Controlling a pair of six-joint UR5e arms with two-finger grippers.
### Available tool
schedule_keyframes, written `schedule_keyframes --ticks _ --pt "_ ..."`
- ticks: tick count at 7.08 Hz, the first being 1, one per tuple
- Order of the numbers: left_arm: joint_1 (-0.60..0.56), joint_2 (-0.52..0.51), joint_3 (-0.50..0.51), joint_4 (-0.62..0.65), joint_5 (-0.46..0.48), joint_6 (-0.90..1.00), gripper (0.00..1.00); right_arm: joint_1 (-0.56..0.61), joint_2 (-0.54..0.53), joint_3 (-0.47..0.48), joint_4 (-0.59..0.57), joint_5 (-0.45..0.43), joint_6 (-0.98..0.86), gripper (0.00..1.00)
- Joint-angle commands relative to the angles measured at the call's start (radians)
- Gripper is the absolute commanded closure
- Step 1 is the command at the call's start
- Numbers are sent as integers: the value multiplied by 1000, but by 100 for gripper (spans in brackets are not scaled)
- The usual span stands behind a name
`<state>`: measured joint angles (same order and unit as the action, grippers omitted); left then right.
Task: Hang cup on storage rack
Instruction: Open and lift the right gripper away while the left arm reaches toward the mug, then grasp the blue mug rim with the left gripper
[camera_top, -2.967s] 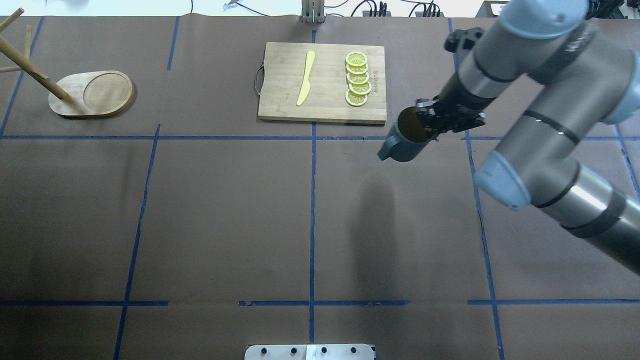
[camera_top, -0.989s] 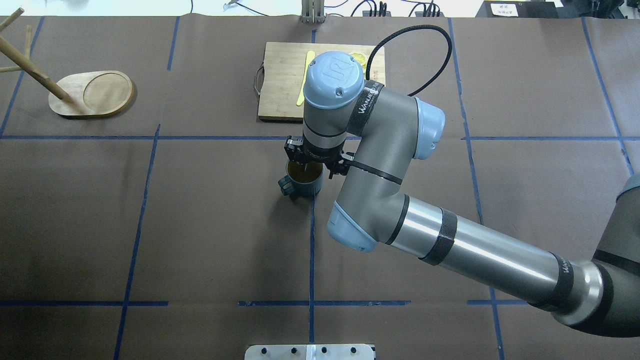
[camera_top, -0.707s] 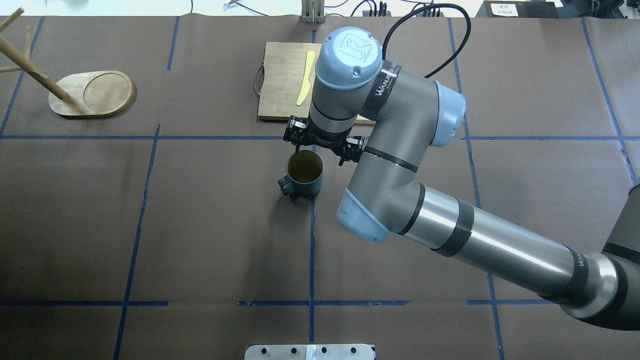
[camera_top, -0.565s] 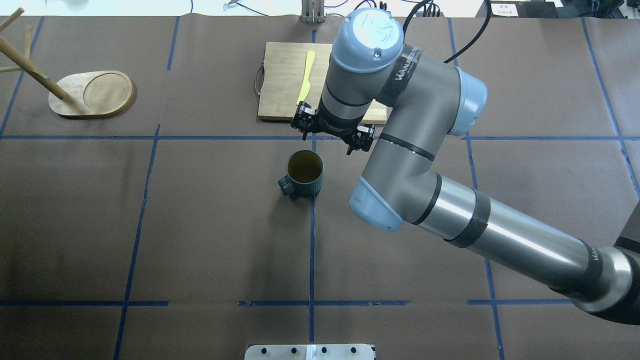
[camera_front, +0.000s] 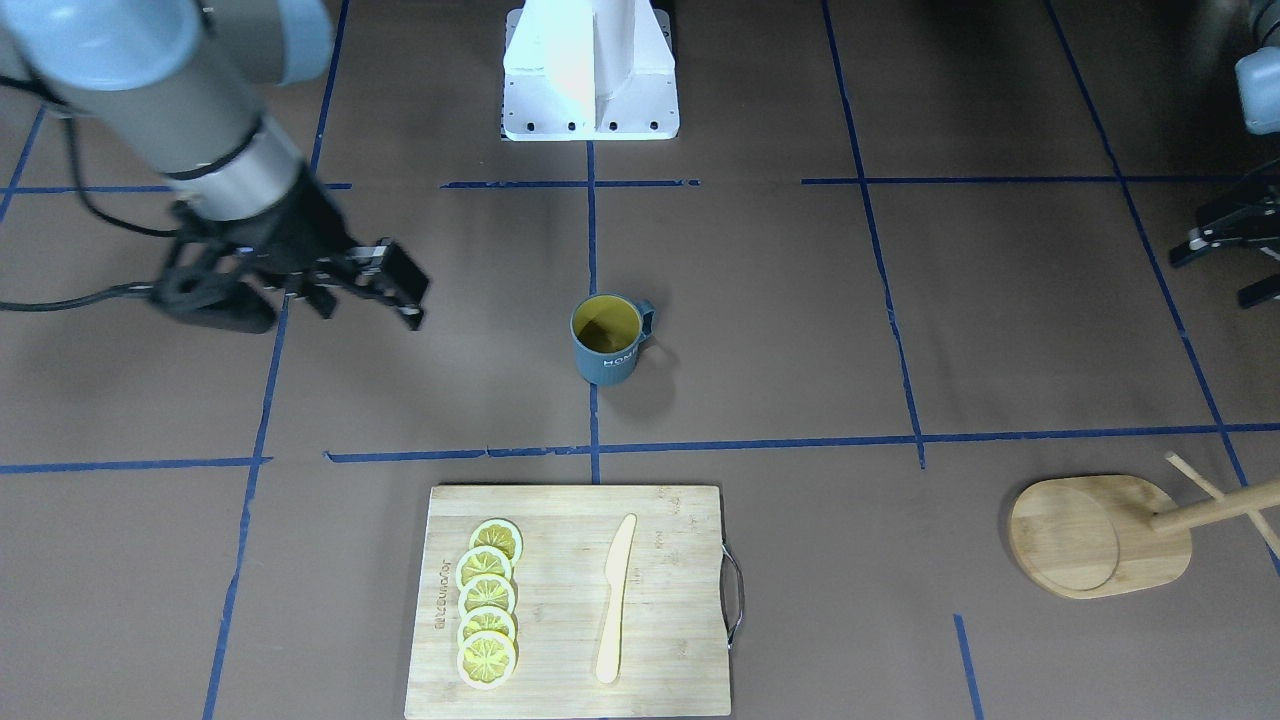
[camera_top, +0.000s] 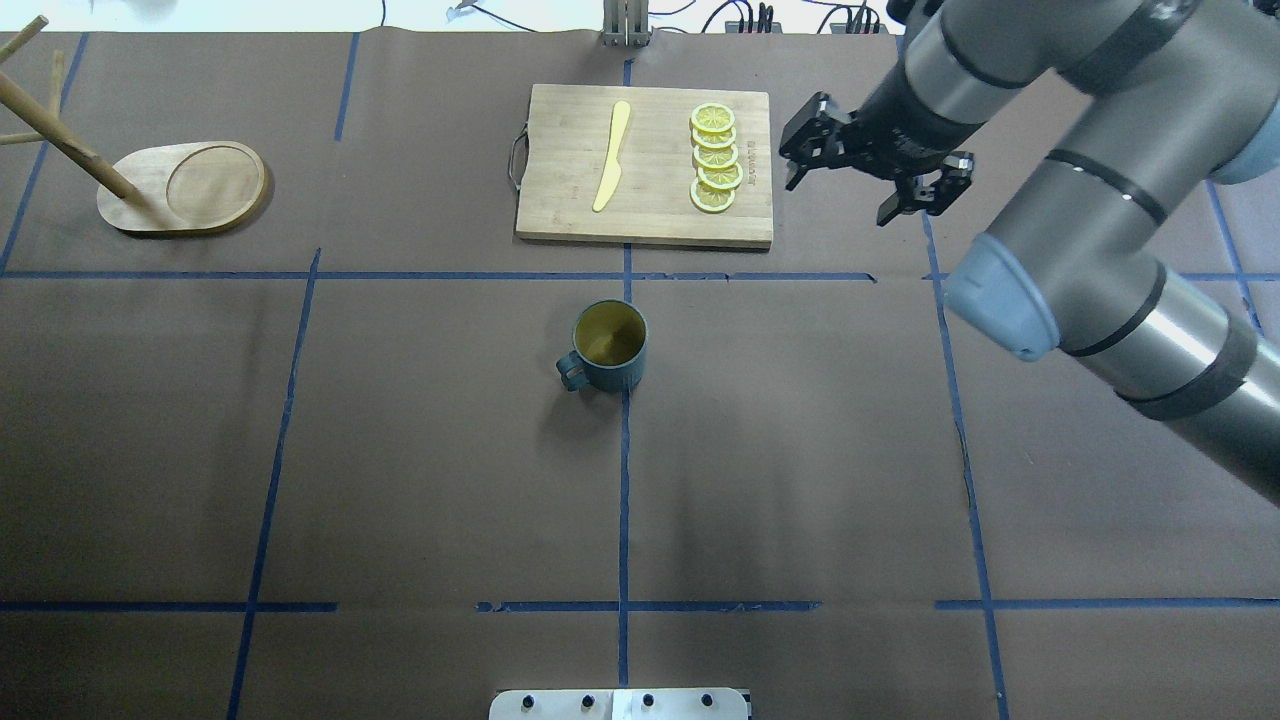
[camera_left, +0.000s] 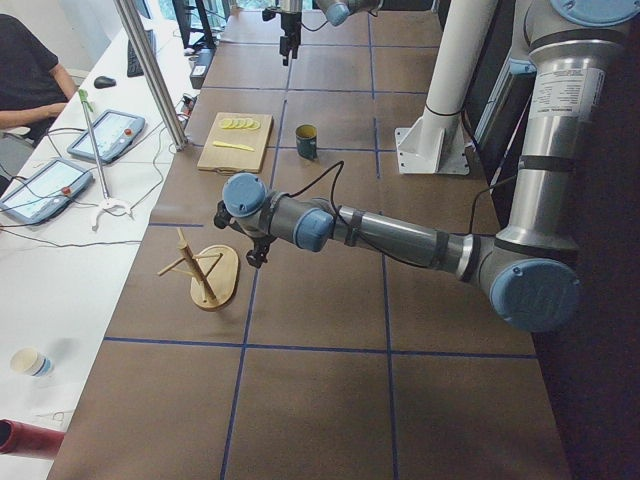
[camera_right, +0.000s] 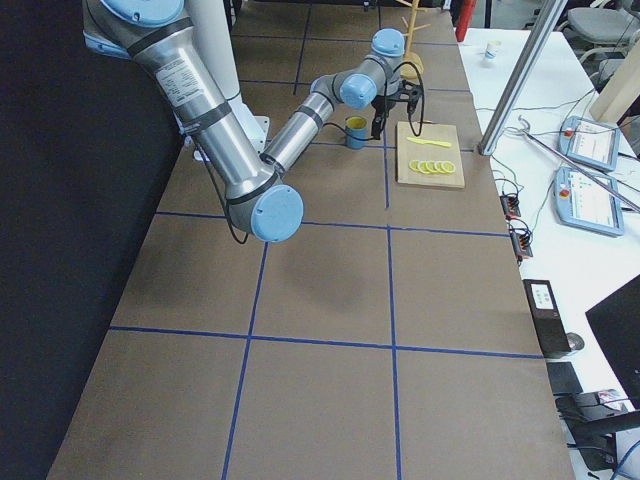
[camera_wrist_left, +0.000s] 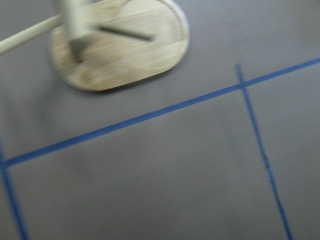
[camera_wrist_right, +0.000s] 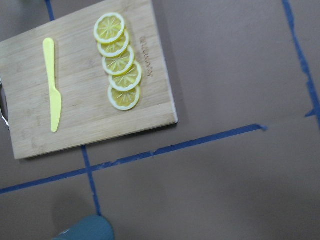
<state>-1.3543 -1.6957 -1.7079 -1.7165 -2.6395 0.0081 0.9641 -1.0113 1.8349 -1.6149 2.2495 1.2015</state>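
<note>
The cup (camera_top: 605, 345) stands upright and alone at the table's middle, its handle toward the rack side; its "HOME" lettering shows in the front-facing view (camera_front: 606, 345). The storage rack (camera_top: 185, 187) stands at the far left, with its oval base and slanted post (camera_front: 1100, 535). My right gripper (camera_top: 865, 175) hovers open and empty beside the cutting board's right edge, well away from the cup. My left gripper (camera_front: 1228, 255) shows at the front-facing view's right edge, fingers apart and empty, a little nearer my base than the rack (camera_left: 210, 275).
A bamboo cutting board (camera_top: 645, 165) lies beyond the cup, carrying a yellow knife (camera_top: 611, 155) and several lemon slices (camera_top: 716, 158). Blue tape lines grid the brown table. A person sits at a side desk with tablets (camera_left: 25, 85).
My right gripper carried the cup to the table's middle, set it down and opened. It then rose and swung back to the right, beside the board.
</note>
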Motion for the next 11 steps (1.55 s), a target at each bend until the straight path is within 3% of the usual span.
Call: schedule_keyframes --ticks 1,2,4,7,8,11 --pt "160 -91 -7 -143 28 -11 0 138 -123 7 0 65 -260 0" --pt "255 -145 -6 -223 136 -43 0 187 -185 0 0 62 -416 0" --pt "407 -241 4 -329 196 -164 0 298 -319 -22 1 62 -747 0" --pt "729 -291 16 -544 590 -292 0 427 -372 -153 4 94 -1055 0" --pt "797 -326 27 -543 678 -304 0 453 -372 -195 7 117 -1097 0" --pt "877 -387 85 -543 830 -321 0 453 -372 -194 9 116 -1093 0"
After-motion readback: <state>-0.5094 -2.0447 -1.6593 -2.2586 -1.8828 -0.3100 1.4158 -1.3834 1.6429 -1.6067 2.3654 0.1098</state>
